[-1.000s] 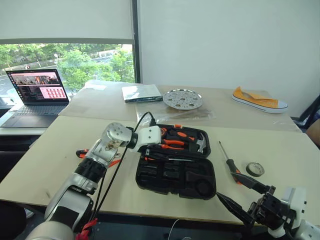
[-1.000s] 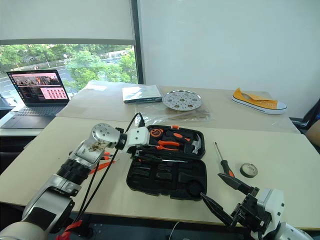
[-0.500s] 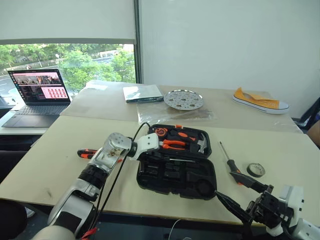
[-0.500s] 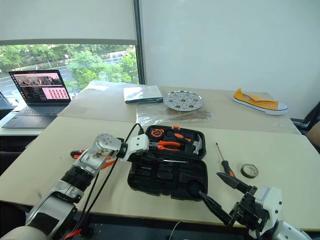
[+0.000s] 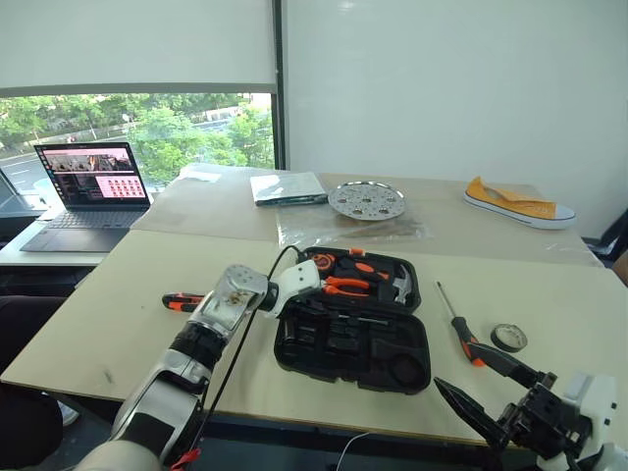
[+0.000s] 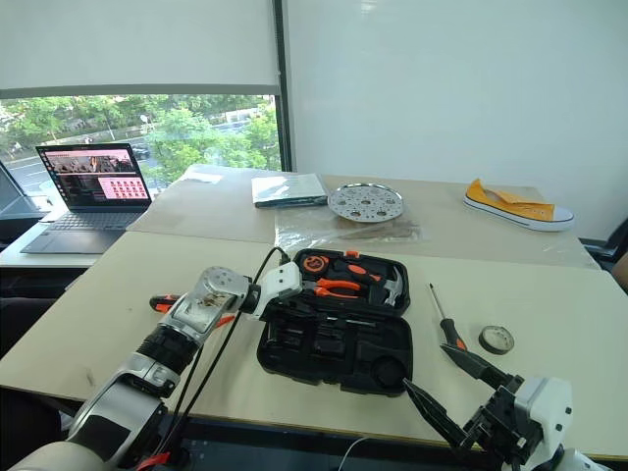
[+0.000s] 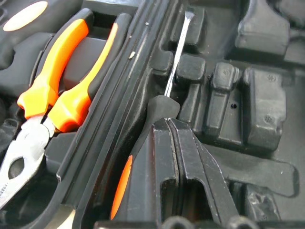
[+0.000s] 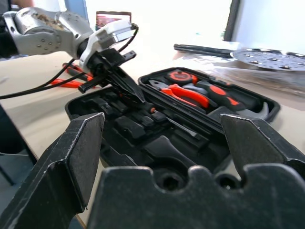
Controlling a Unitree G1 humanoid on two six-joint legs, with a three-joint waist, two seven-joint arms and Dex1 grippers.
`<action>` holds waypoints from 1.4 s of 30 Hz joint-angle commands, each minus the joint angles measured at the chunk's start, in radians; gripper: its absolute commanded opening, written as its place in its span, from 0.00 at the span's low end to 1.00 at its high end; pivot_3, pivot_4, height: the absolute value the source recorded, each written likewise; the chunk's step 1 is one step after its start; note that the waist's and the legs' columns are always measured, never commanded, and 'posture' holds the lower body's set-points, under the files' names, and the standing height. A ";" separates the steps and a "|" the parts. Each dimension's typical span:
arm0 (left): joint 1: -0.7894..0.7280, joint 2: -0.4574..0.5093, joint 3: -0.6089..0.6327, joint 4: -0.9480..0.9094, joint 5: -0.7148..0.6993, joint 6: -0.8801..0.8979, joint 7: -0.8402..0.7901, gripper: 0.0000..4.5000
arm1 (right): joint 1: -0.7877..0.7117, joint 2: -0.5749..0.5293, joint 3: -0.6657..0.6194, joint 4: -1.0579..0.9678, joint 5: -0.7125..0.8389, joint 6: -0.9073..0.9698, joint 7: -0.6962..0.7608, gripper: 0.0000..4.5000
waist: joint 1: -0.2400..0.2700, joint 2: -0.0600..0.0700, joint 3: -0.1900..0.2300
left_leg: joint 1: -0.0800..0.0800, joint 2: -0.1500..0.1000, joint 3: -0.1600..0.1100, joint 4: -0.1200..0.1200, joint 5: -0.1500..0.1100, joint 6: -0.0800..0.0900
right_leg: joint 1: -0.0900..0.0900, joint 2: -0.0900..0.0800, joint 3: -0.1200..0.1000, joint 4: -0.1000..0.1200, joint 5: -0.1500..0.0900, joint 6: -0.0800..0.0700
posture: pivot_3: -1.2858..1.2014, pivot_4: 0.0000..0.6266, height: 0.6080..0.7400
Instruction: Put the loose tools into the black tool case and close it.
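We see the black hinged plastic tool case (image 5: 353, 334) lying open on the pale table (image 5: 118, 294). Our left gripper (image 7: 178, 143), its two black fingers pressed together, rests tip-down on the handle of a black-and-orange screwdriver (image 7: 174, 67) lying in a recess beside the hinge. The shaft runs straight ahead of the fingertips, parallel to the hinge. Our right gripper (image 5: 486, 388), fingers spread wide and empty, hangs at the near table edge, nearer than the left to a second black-and-orange screwdriver (image 5: 456, 324) and a small dark tape roll (image 5: 507, 339) on the table right of the case. Another orange-and-black tool (image 5: 183, 301) lies left of the case, partly hidden by our left arm.
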 commanded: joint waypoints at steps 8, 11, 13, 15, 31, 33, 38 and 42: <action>0.248 0.209 0.349 -0.138 -0.339 -0.296 -0.226 0.65 | 0.262 0.121 -0.189 0.068 -0.038 -0.106 0.026 1.00 | -0.030 0.001 0.000 | 0.000 0.003 -0.001 -0.003 -0.001 -0.003 | -0.003 0.001 0.000 0.000 0.000 -0.008 | 0.52 0.24 1.00; 0.366 0.296 0.420 -0.195 -0.380 -0.262 -0.227 0.88 | 0.265 0.121 -0.196 0.072 -0.119 -0.047 -0.063 1.00 | -0.032 0.002 0.001 | 0.000 0.004 -0.001 -0.003 -0.002 -0.004 | -0.003 0.000 0.001 0.001 -0.005 -0.002 | 0.52 0.24 1.00; 0.455 0.350 0.465 -0.232 -0.395 -0.243 -0.216 0.99 | 0.232 0.087 -0.188 0.048 -0.126 0.036 -0.125 1.00 | -0.030 0.002 0.001 | 0.000 0.004 -0.001 -0.003 -0.003 -0.003 | -0.004 -0.003 0.000 0.001 -0.007 -0.005 | 0.52 0.24 1.00; 0.543 0.394 0.499 -0.275 -0.416 -0.223 -0.226 0.99 | 0.160 0.034 -0.183 0.024 -0.087 0.110 -0.165 1.00 | -0.031 0.002 0.001 | -0.001 0.004 -0.001 -0.003 -0.003 -0.004 | -0.004 -0.009 0.000 0.001 -0.007 -0.006 | 0.52 0.24 1.00; 0.697 0.363 0.502 -0.558 -0.517 -0.130 -0.133 1.00 | -0.742 -0.469 0.233 0.400 -0.128 0.929 -0.325 0.94 | -0.019 0.004 0.003 | -0.004 0.002 0.001 -0.004 0.001 -0.011 | -0.005 -0.002 -0.003 -0.001 -0.001 -0.008 | 0.52 0.24 1.00; 0.702 0.363 0.505 -0.572 -0.521 -0.127 -0.122 1.00 | -0.760 -0.472 0.257 0.426 -0.160 0.926 -0.321 0.84 | -0.022 0.004 0.003 | -0.004 0.002 0.002 -0.004 0.000 -0.010 | -0.005 -0.003 -0.004 -0.003 -0.002 -0.006 | 0.52 0.24 1.00; 0.711 0.367 0.506 -0.584 -0.525 -0.124 -0.111 1.00 | -0.783 -0.435 0.264 0.442 -0.163 0.943 -0.290 0.46 | -0.028 0.004 0.003 | -0.004 0.001 0.004 -0.004 -0.003 -0.008 | -0.005 -0.004 -0.005 -0.004 -0.003 -0.002 | 0.52 0.24 1.00; 0.702 0.364 0.502 -0.581 -0.525 -0.127 -0.113 1.00 | -0.744 -0.406 0.182 0.452 -0.179 0.897 -0.301 0.21 | -0.028 0.004 0.003 | -0.003 0.001 0.005 -0.004 -0.003 -0.009 | -0.005 -0.003 -0.005 -0.004 -0.003 -0.002 | 0.52 0.24 1.00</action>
